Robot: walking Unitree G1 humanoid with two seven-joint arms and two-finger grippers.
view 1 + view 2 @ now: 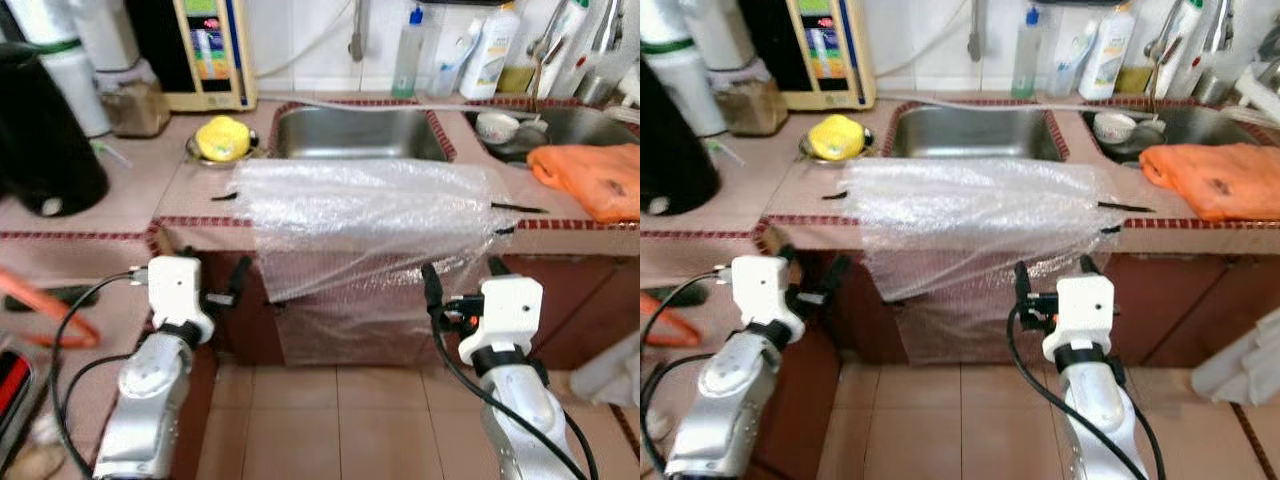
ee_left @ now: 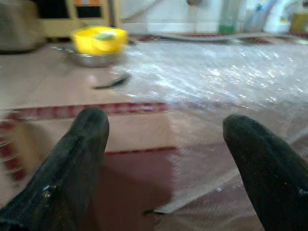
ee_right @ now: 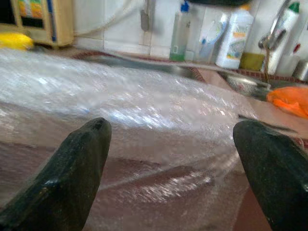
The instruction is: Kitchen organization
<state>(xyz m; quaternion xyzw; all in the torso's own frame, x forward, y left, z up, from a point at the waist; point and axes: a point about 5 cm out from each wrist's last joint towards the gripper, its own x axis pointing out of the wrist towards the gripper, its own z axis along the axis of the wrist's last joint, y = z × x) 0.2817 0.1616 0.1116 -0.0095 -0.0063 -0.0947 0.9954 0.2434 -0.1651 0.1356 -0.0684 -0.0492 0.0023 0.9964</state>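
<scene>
Lying lengthwise along the counter edge (image 1: 90,236), bubble wrap (image 1: 365,215) droops forward toward both spread tools, left tool (image 1: 215,283) and right tool (image 1: 464,285).

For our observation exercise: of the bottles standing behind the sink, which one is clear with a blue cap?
The slim bottle furthest left in the row, directly behind the sink. Its neighbours to the right are opaque white.

The two head views look forward and down from above the robot's arms, facing the tiled counter (image 1: 120,190) and steel sink (image 1: 360,135), with the floor below. Each wrist camera sits low and close, level with the counter's front edge, looking out between its own two black fingers (image 2: 77,159). All four views share the bubble wrap sheet (image 1: 370,215) draped over the counter edge; the right wrist view also takes in the bottles (image 3: 234,36) behind the sink.
</scene>
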